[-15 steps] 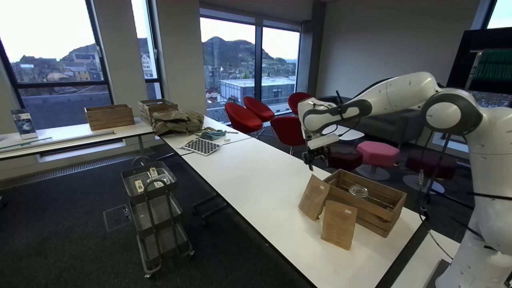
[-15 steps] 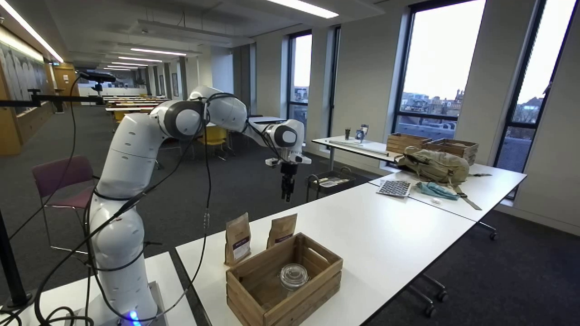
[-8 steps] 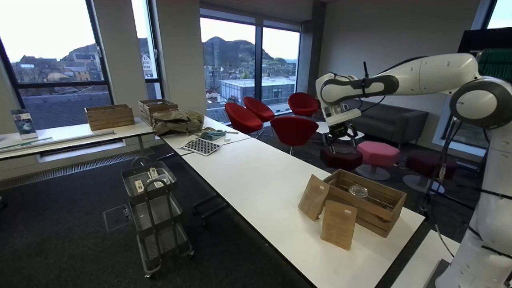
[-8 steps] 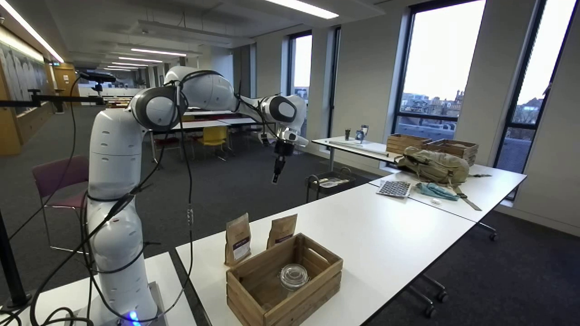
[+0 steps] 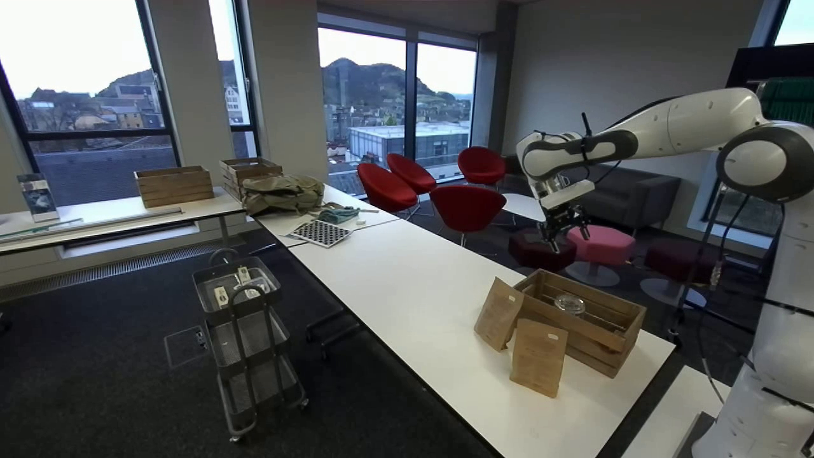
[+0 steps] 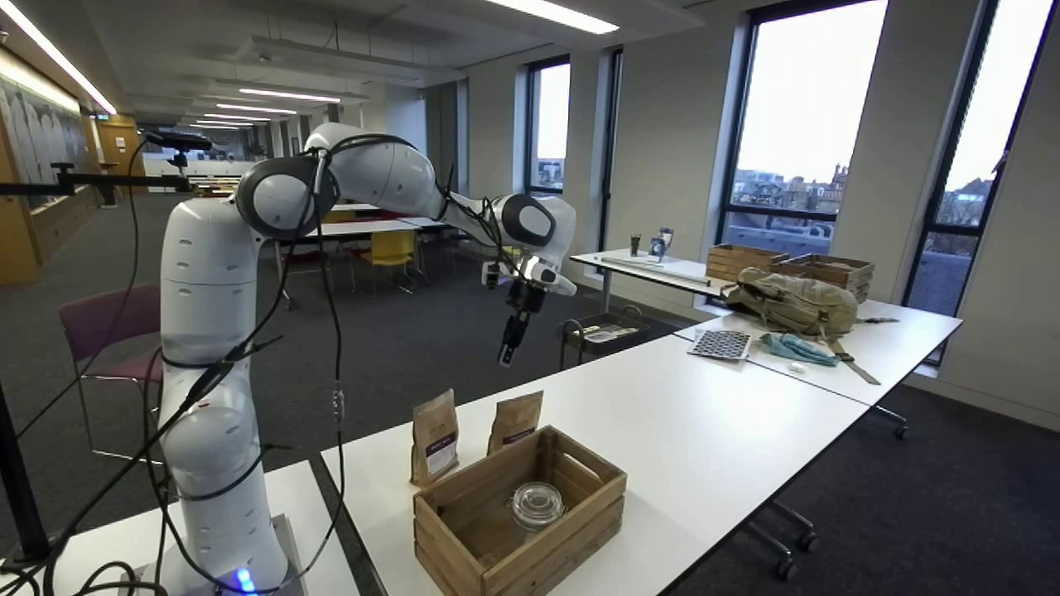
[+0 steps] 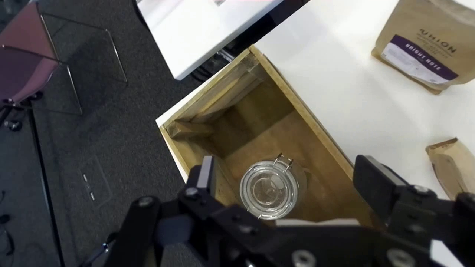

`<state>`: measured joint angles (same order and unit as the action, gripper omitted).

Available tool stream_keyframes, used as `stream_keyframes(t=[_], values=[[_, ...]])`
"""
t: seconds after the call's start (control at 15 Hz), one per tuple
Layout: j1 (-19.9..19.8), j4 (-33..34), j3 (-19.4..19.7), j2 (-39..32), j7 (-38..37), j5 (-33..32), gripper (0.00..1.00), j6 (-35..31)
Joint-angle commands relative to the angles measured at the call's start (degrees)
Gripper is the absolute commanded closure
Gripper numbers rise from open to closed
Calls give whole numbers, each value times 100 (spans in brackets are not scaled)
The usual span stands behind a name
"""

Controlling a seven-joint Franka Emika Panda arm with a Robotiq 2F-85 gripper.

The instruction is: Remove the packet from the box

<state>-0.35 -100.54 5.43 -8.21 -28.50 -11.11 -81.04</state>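
Observation:
Two brown paper packets stand on the white table beside the wooden box, outside it. One packet (image 5: 539,357) (image 6: 436,439) has a purple label, seen in the wrist view (image 7: 426,50). The second packet (image 5: 500,313) (image 6: 515,420) shows partly at the wrist view's right edge (image 7: 451,167). The box (image 5: 575,332) (image 6: 464,523) (image 7: 310,116) has an open top. A clear lidded glass jar (image 5: 570,304) (image 6: 537,506) (image 7: 268,190) stands inside it. My gripper (image 5: 569,240) (image 6: 506,356) (image 7: 285,176) is open and empty, tilted, high above the table and box, touching nothing.
A checkered board (image 5: 322,233) (image 6: 720,344), a teal cloth (image 6: 799,348) and an olive backpack (image 6: 791,302) lie at the table's far end. A metal trolley (image 5: 236,294) stands beside the table. More wooden crates (image 5: 174,186) sit on a farther table. Cables (image 6: 331,331) hang from the arm.
The arm has drawn back towards its base, and the gripper has turned and tilted. In the last half second the gripper has come down a little. Packets, box and jar have not moved.

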Motion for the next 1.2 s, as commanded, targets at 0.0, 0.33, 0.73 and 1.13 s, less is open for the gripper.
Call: stream_keyframes(t=[0.0, 0.33, 0.73, 1.13], values=[[-152, -1001, 18, 486, 603, -455, 0, -1032], [-327, -1822, 71, 898, 1620, -670, 0, -2441], [-455, -1754, 72, 832, 2287, -403, 0, -2695], [-438, -1753, 53, 754, 2261, -404, 0, -2695]])
